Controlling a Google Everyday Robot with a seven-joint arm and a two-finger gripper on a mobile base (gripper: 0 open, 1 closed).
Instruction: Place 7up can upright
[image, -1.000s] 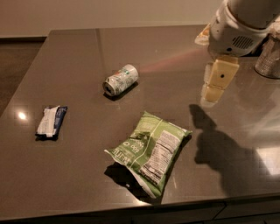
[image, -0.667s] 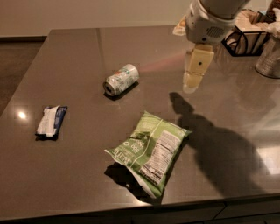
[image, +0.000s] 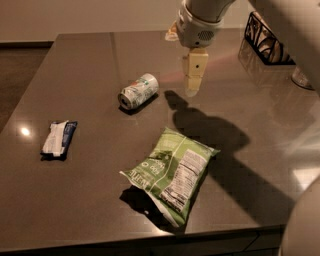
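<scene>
The 7up can (image: 138, 91) lies on its side on the dark table (image: 80, 55), left of centre, with a silver end facing the front left. My gripper (image: 193, 86) hangs above the table to the right of the can, apart from it and holding nothing. Its cream fingers (image: 194, 70) point down, and its shadow falls on the table to the right of the can.
A green chip bag (image: 172, 171) lies near the front edge of the table. A white and blue snack bar (image: 59, 138) lies at the left. A black wire basket (image: 265, 41) stands at the back right, with a glass object (image: 302, 78) beside it.
My gripper has moved left across the table, from the right side to just right of the can. The can, bag and bar have not moved.
</scene>
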